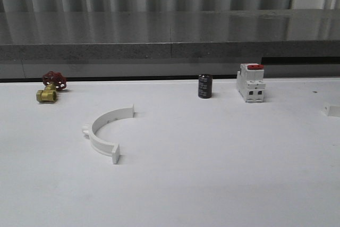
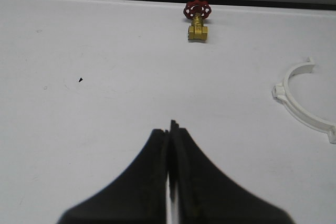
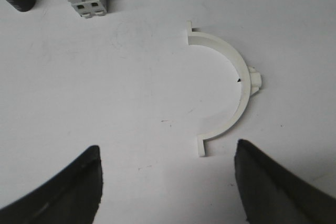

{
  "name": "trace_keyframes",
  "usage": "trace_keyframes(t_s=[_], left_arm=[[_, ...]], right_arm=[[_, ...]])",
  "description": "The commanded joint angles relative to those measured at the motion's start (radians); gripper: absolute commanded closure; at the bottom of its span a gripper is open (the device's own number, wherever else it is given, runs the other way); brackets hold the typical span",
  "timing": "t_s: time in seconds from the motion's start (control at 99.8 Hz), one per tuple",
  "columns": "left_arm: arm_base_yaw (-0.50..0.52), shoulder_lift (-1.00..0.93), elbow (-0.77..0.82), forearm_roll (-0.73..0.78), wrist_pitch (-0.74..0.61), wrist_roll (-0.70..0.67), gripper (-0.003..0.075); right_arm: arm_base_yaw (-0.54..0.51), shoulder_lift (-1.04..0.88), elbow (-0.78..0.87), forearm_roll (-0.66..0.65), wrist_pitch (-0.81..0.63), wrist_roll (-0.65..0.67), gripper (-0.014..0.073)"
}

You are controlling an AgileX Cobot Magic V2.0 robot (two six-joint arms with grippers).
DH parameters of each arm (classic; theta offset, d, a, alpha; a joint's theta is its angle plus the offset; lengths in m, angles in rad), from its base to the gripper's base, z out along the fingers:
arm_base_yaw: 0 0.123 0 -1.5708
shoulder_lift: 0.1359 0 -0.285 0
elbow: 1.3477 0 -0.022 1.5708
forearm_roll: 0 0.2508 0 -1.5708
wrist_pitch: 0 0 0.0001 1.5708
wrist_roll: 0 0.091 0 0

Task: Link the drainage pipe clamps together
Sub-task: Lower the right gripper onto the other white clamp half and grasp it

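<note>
Trouble, if it comes, starts on your left. Your left gripper [image 2: 170,129] has its jaws pressed together with nothing between them, hovering over bare surface [image 1: 212,174], and the left half-ring [image 1: 106,131] lies flat off to the side toward the middle, its open side facing the centre. Reach for it like that and closed jaws will just shove the light plastic across the surface, so open up first. The brass valve [image 1: 49,90] with its red handwheel sits near the back, well apart from the clamp, so it shouldn't get in your way.

Moving to the middle: the black cylinder [image 1: 205,86] and the white breaker [image 1: 251,82] stand upright near the back edge. Sweep an arm low and you could topple either.

Now your right side. The right gripper [image 3: 168,182] is spread wide, holding nothing, with the right half-ring [image 3: 226,87] lying flat just ahead of it; in the front view a bit of white [image 1: 332,111] at the far right edge may be that piece, though I can't be sure. Watch the pinch: the arc is thin and flat, so it may tip or skid away. And the two halves are well apart, so any twist in either grip will leave the end tabs misaligned when you bring them together.
</note>
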Motion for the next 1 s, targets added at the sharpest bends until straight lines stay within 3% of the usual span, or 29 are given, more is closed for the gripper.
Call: trace_keyframes(t_s=[0.0,0.15,0.341,0.601,0.992], left_arm=[[-0.001,0.006,-0.025,0.009,-0.069,-0.004,0.0741],[-0.001,0.006,-0.025,0.009,-0.069,-0.004,0.0741],[-0.001,0.006,-0.025,0.009,-0.069,-0.004,0.0741],[-0.001,0.006,-0.025,0.009,-0.069,-0.004,0.0741],[-0.001,0.006,-0.025,0.009,-0.069,-0.004,0.0741]], right_arm=[[-0.018,0.055,-0.112,0.005,0.023,0.006,0.0055],[-0.069,0.206,-0.293,0.005,0.158,-0.047,0.0055],[-0.138,0.365,-0.428,0.007,0.215,-0.136,0.0055],[-0.219,0.538,-0.450,0.018,0.214,-0.281,0.0055],[-0.244,0.690,-0.450,0.049,0.083,-0.325,0.0055]])
